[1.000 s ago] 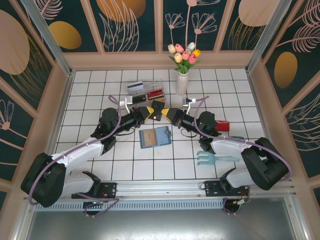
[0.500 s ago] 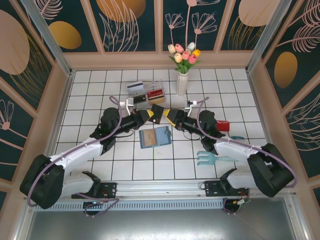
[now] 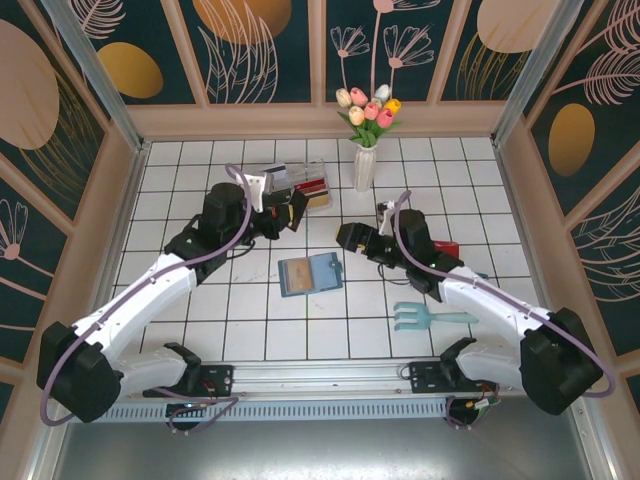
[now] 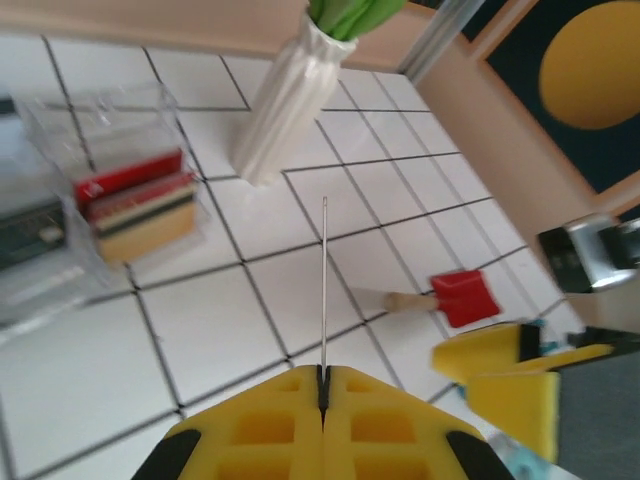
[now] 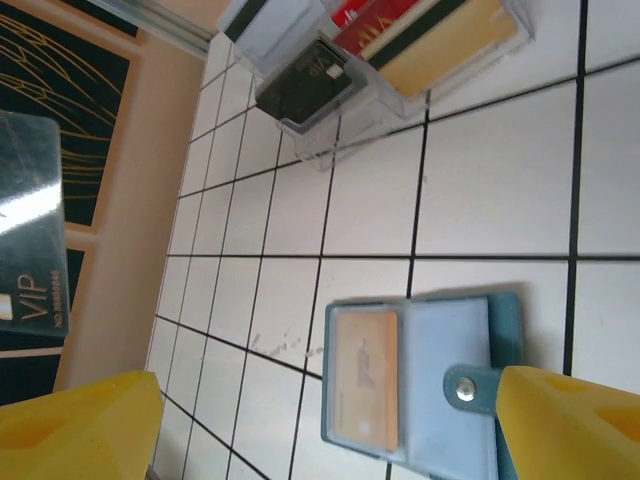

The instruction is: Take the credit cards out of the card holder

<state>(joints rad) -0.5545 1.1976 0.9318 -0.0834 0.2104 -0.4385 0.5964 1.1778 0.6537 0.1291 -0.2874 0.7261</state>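
Left pincer [image 4: 323, 378]: closed on a credit card [image 4: 323, 280], seen edge-on and standing upright from between the fingers; it hangs above the table [image 3: 200, 310] at 11 o'clock from the card holder [image 3: 310, 273], just beside the clear tray [image 3: 262, 185]

Right pincer [image 3: 345, 237]: fingers spread wide with nothing between them, at 1 o'clock from the card holder and apart from it

Card holder: lies open and flat near the table's centre, with a tan card [image 5: 365, 378] showing in one inner slot

Clear tray: at 12 o'clock from the holder, holding a grey card [image 5: 270, 25], black card [image 5: 305, 85], red card [image 5: 380, 20] and tan-gold card [image 5: 440, 45]

Hand rake [image 3: 430, 317]: on the table at 4 o'clock from the holder
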